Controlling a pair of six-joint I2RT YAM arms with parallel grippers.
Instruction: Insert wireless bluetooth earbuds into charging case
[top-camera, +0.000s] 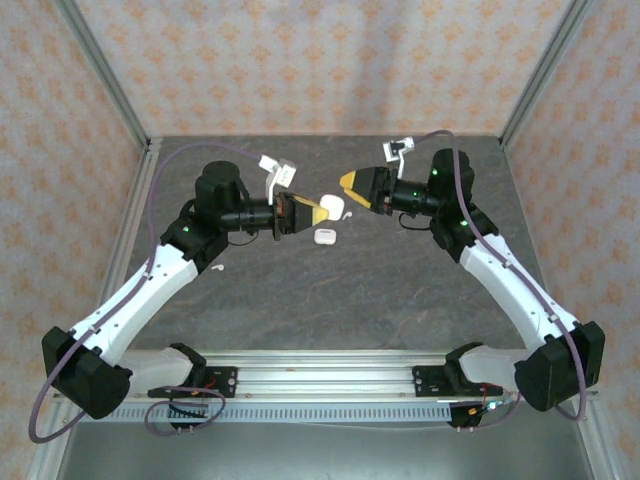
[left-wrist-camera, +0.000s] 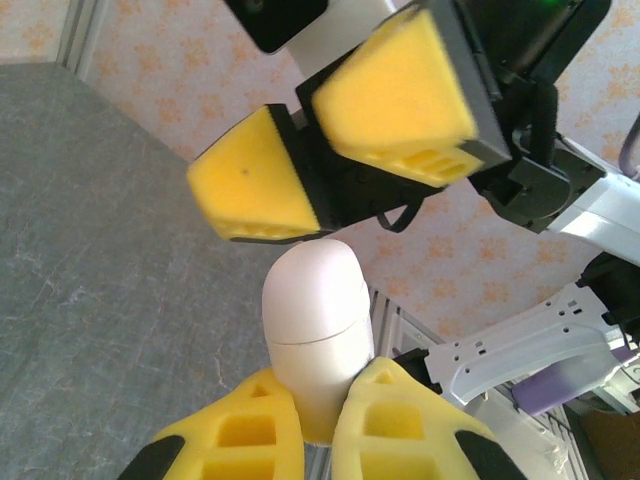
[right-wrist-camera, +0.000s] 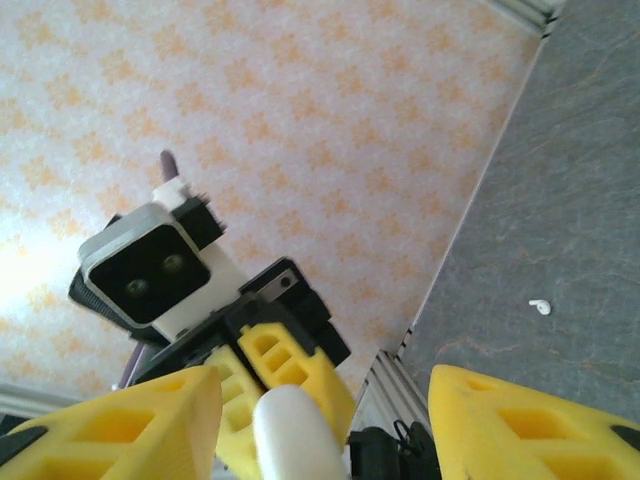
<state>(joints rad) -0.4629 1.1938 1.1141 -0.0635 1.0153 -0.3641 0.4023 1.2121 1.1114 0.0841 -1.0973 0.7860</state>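
My left gripper (left-wrist-camera: 320, 392) was clamped on the lower half of a white charging case (left-wrist-camera: 316, 300) and held it up above the table (top-camera: 400, 290), with the rounded top free. The seam of the lid looked closed. My right gripper (right-wrist-camera: 322, 428) stood just beside that top with its fingers wide apart, holding nothing.

One earbud (right-wrist-camera: 540, 306) lay alone on the grey table, well apart from both grippers, near my left arm. A second case (top-camera: 324, 236) rested on the table under the held one.

I judged the earbud to be very light, hard and glossy, so it would easily slip or jump out from foam pads. I think the best place to take it was across the thicker head, with the short stem left free to go into the case, and with a soft, slow closing. The case was also smooth, so my hold on it had to be firm before its lid was opened.
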